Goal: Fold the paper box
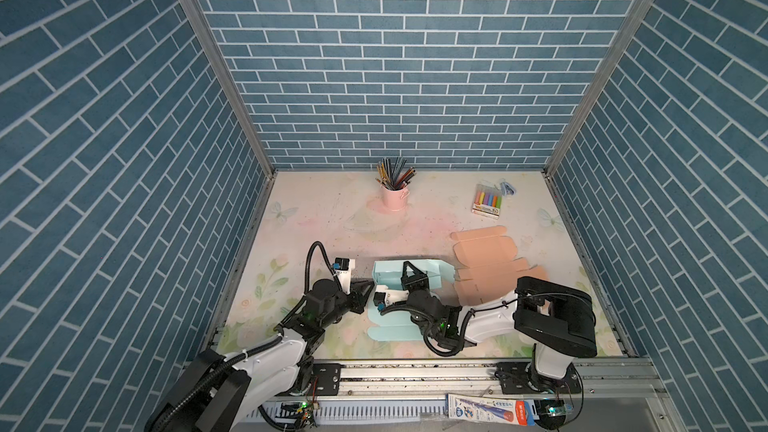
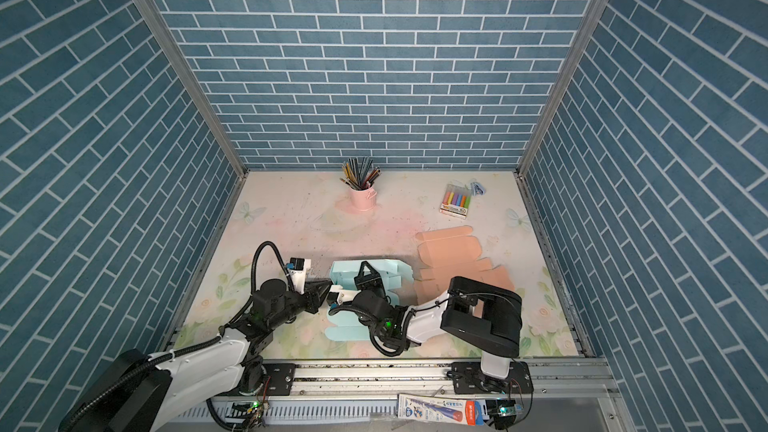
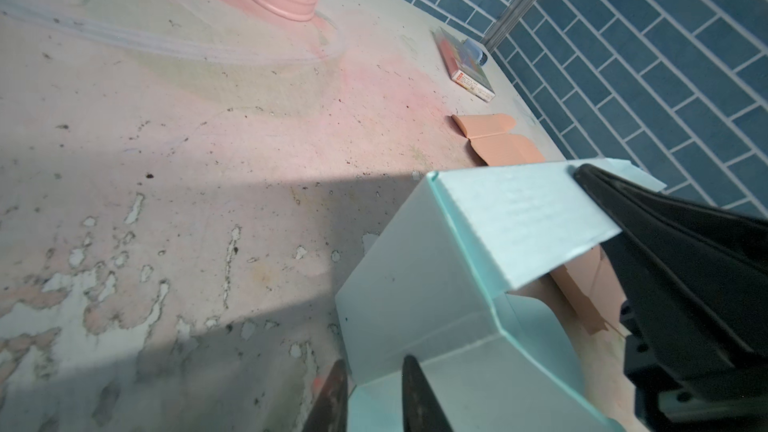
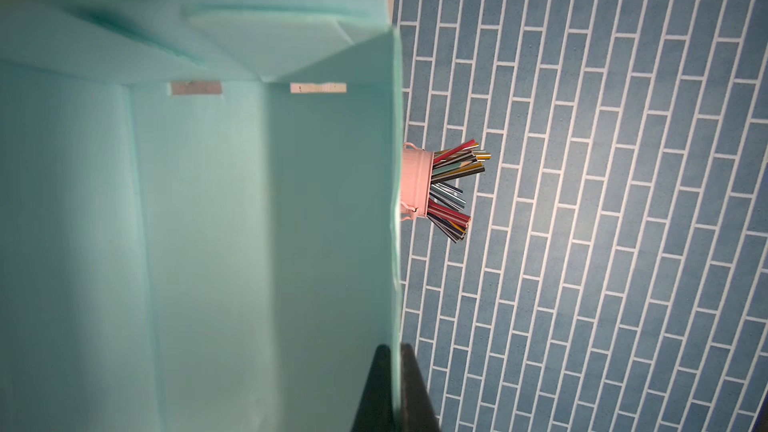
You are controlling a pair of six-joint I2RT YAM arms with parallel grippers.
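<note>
Centrally on the worn floral mat (image 1: 332, 222) stands the half-folded mint paper box (image 1: 386, 274), smooth and crisply creased. The right gripper (image 1: 410, 265) is clenched on its thin far wall; the left gripper (image 1: 369, 285), jaws parted, sits at its left wall.

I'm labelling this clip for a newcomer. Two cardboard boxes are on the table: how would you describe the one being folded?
On the floral table, look near the front edge, in the middle. There sits a mint-blue box, walls partly raised, one wall pinched by the right tool. Its neighbour to the right, the peach box, lies fully flat.
</note>
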